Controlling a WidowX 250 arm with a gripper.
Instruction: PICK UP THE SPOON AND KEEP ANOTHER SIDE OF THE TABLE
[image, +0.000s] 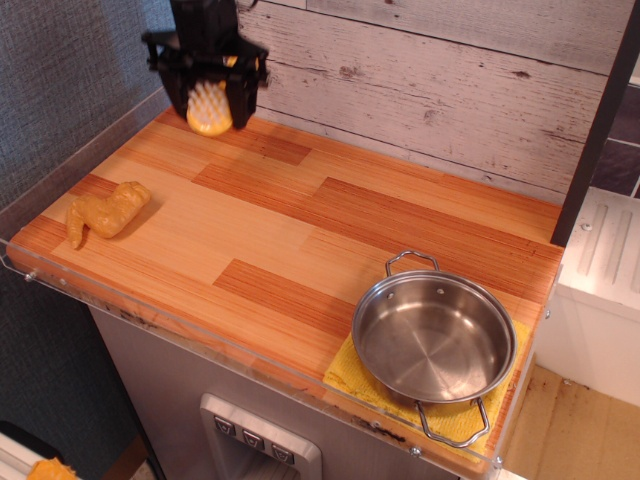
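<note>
My black gripper (208, 95) hangs over the far left corner of the wooden plank table (300, 240). It is shut on the spoon (209, 110), a yellow-orange piece whose round head with pale nubs faces down between the fingers. The spoon is held above the tabletop, close to the back wall. Its handle is hidden inside the gripper.
A lumpy tan-yellow toy food piece (105, 212) lies near the left edge. A steel pot (433, 337) with two handles stands on a yellow cloth (352, 380) at the front right corner. Clear acrylic rims (80, 150) edge the table. A white plank wall (430, 90) stands behind.
</note>
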